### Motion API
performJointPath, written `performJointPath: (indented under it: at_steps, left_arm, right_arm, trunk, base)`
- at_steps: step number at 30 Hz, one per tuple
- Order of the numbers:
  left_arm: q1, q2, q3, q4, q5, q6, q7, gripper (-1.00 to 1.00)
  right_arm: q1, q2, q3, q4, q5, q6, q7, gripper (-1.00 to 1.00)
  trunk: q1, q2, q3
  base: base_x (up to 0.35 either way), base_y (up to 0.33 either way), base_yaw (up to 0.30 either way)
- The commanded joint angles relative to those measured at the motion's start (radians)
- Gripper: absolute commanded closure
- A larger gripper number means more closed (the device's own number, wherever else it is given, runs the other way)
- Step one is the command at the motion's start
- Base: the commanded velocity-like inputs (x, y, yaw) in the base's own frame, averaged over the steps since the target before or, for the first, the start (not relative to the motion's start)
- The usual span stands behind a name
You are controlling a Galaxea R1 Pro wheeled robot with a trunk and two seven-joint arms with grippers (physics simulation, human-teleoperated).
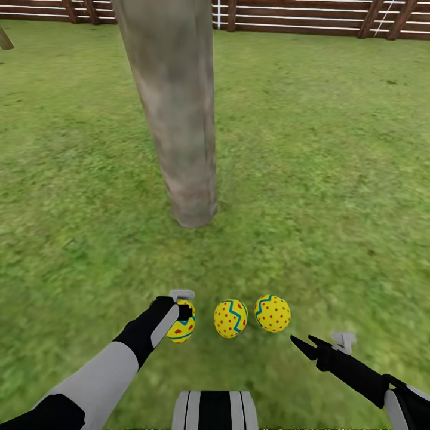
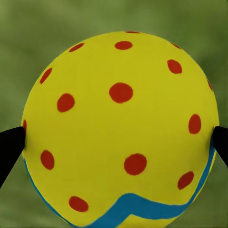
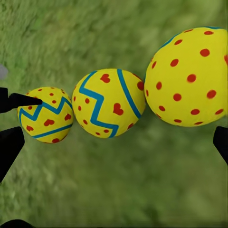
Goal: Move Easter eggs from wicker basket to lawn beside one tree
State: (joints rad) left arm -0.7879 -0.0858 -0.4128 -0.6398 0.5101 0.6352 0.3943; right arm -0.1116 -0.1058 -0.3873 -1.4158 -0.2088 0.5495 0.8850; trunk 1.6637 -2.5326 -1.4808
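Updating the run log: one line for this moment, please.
left pincer: shut on third egg | right pincer: open, empty | two eggs: on lawn by tree

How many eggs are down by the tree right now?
3, in a row on the lawn before the tree: one egg between the left gripper's fingers, the middle egg, and the right-hand egg near the open right gripper.

Brown slatted wooden fence (image 1: 298, 18) along the far edge, beyond the grass.
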Motion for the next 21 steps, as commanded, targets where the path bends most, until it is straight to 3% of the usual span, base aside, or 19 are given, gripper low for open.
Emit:
performJointPath:
  at_steps: [1,9,16,17,21]
  left_arm:
    - [-0.001,0.001,-0.004,-0.001,0.010,0.002,0.009,1.00]
    - [-0.001,0.001,-0.004,-0.001,0.010,0.000,0.009,1.00]
    - [0.000,0.001,-0.004,-0.001,0.010,-0.025,0.010,1.00]
    - [0.000,0.002,-0.004,-0.001,0.010,-0.025,0.010,-1.00]
    - [0.001,0.003,-0.005,-0.001,0.010,-0.026,0.010,-1.00]
  right_arm:
    - [0.000,0.000,-0.001,0.000,-0.006,0.007,0.002,-1.00]
    - [0.000,0.000,-0.002,0.000,-0.006,0.007,0.002,-1.00]
    - [0.000,0.000,-0.003,0.000,-0.007,0.007,0.002,-1.00]
    - [0.000,0.000,-0.004,0.000,-0.007,0.007,0.002,-1.00]
    - [0.000,0.000,-0.004,0.000,-0.007,0.007,0.002,-1.00]
  trunk:
    - [0.000,-0.001,-0.005]
    - [0.004,-0.002,-0.036]
    - [0.004,-0.002,-0.036]
    - [0.004,-0.002,-0.036]
    - [0.004,-0.002,-0.036]
  base:
    - [0.000,0.000,0.000]
    - [0.000,0.000,0.000]
    - [0.000,0.000,0.000]
    - [0.000,0.000,0.000]
    - [0.000,0.000,0.000]
